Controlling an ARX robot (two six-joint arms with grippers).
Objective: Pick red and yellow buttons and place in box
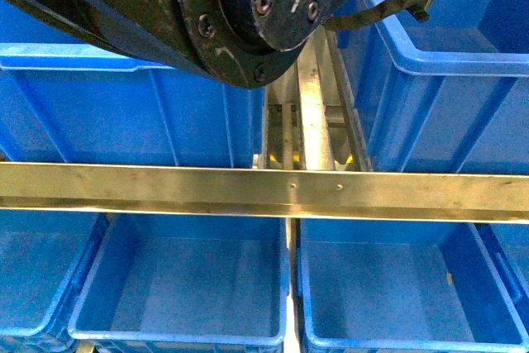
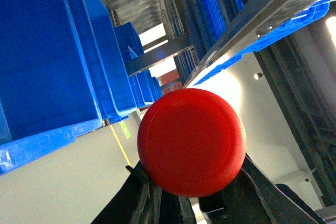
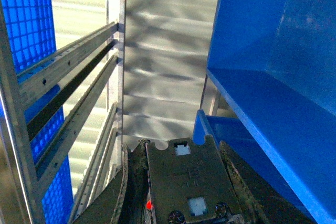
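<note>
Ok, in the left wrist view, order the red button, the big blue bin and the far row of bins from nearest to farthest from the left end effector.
1. red button, held in the left end effector.
2. big blue bin, close alongside.
3. far row of bins, receding down the aisle.

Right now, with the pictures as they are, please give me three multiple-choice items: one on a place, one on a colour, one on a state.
1. Where is the red button?
A. In a lower bin. B. In the left claw. C. On the metal rail.
2. What colour are the storage bins?
A. Green. B. Grey. C. Blue.
3. How are the two lower bins in the front view?
A. Open, no buttons seen inside. B. Closed with lids. C. Heaped with buttons.

Answers: 1 B, its cap sits between the dark fingers; 2 C, every bin wall is blue; 3 A, their bare floors show.
</note>
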